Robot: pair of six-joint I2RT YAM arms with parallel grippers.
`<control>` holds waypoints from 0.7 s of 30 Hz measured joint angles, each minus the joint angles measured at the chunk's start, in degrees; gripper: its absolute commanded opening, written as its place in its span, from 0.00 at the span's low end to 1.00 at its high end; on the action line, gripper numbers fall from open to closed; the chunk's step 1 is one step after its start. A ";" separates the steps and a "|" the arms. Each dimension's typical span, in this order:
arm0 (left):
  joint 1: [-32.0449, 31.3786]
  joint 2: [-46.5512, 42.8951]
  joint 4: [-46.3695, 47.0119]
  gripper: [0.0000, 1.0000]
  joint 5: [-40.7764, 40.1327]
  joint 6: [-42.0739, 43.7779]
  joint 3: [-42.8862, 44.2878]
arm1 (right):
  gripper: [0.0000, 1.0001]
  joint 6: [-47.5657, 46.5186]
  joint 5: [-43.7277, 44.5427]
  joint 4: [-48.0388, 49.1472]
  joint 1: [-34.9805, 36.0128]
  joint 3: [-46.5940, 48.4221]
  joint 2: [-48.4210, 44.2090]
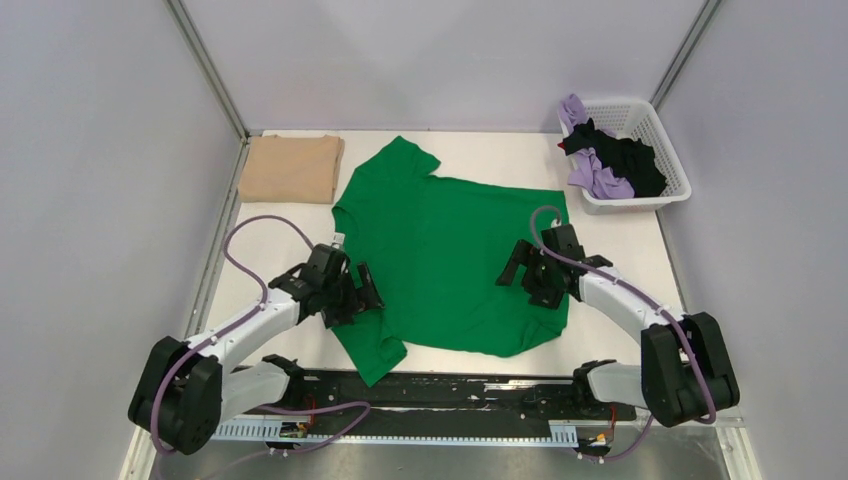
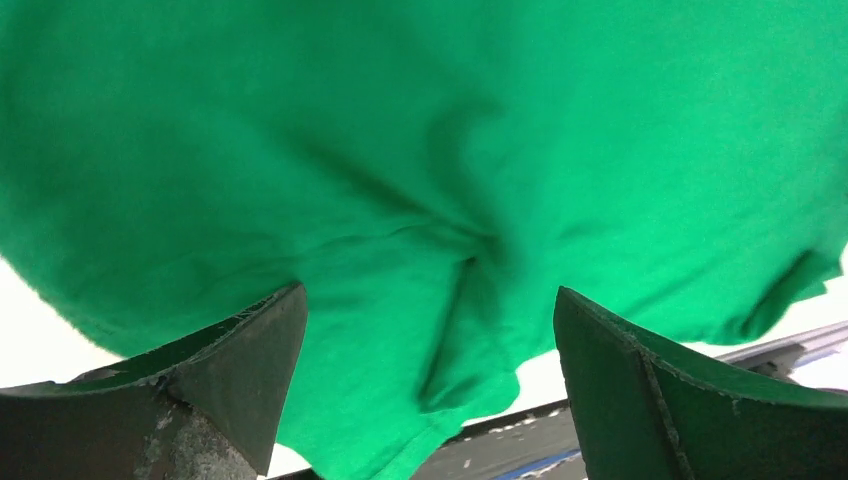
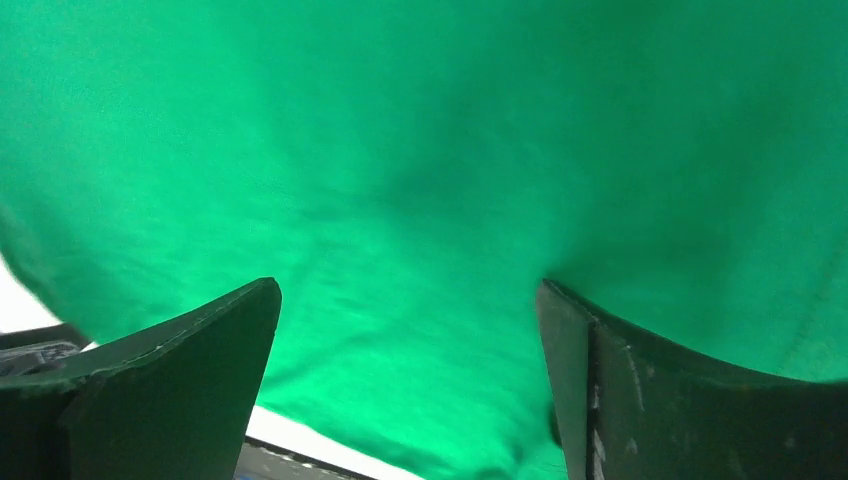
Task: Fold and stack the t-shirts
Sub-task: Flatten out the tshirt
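A bright green t-shirt (image 1: 450,250) lies spread flat in the middle of the table, collar to the left and hem to the right. It fills the left wrist view (image 2: 420,150) and the right wrist view (image 3: 420,150). My left gripper (image 1: 362,290) is open over its near-left part by the near sleeve, with nothing between the fingers. My right gripper (image 1: 520,268) is open over its near-right part by the hem, also empty. A folded tan t-shirt (image 1: 292,168) lies at the far left. Lilac (image 1: 598,180) and black (image 1: 630,158) t-shirts are heaped in the basket.
A white plastic lattice basket (image 1: 660,195) stands at the far right corner. Grey walls enclose the table on the left, back and right. A black rail (image 1: 440,385) runs along the near edge between the arm bases.
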 measured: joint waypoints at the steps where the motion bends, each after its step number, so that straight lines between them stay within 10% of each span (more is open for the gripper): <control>1: -0.24 0.13 0.20 1.00 0.35 -0.87 -1.84 | 1.00 0.17 -0.24 -0.46 0.15 -1.42 -0.02; 21: 10.71 10.25 -2.71 1.00 -8.94 -1.33 5.42 | 1.00 1.31 1.49 1.05 -6.45 3.69 9.18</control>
